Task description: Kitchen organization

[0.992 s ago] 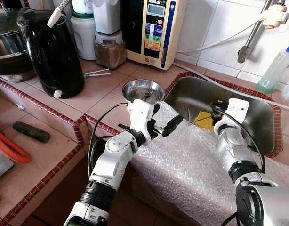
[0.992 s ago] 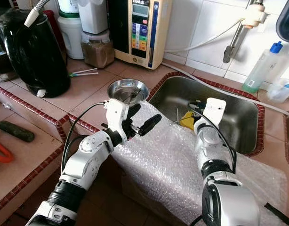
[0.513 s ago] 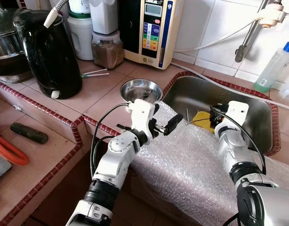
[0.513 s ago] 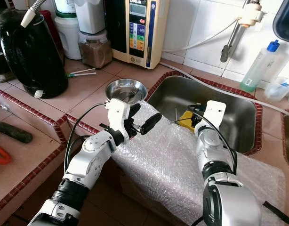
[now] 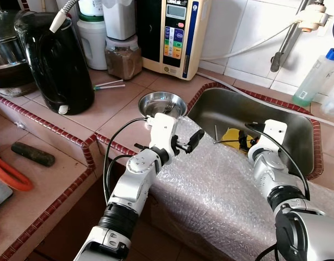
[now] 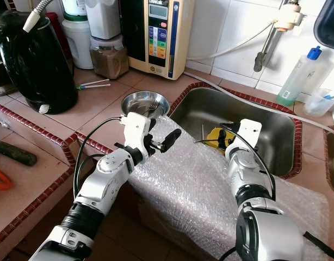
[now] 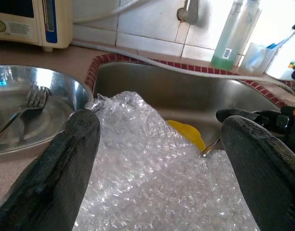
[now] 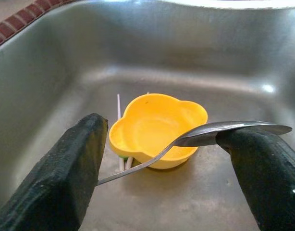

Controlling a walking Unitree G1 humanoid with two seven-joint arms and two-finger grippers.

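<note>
Left claw up over the bubble wrap (image 5: 221, 185), right claw low at the sink (image 5: 297, 128). Right claw (image 8: 169, 154) grips a spoon (image 8: 205, 134) by its bowl end, above the yellow cup (image 8: 154, 127) in the sink; it has drawn slightly nearer since a second ago, spoon lowered a bit. Left claw (image 5: 190, 142) hangs open, empty, over the wrap, pulled back left a bit. Steel bowl (image 5: 163, 103) with a fork (image 7: 30, 103) waits on the table (image 5: 101, 109), likely the spoon's destination.

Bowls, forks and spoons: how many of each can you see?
Bowls: 2, a silver bowl and a yellow bowl
Forks: 1, the fork
Spoons: 1, the spoon
Total: 4
</note>
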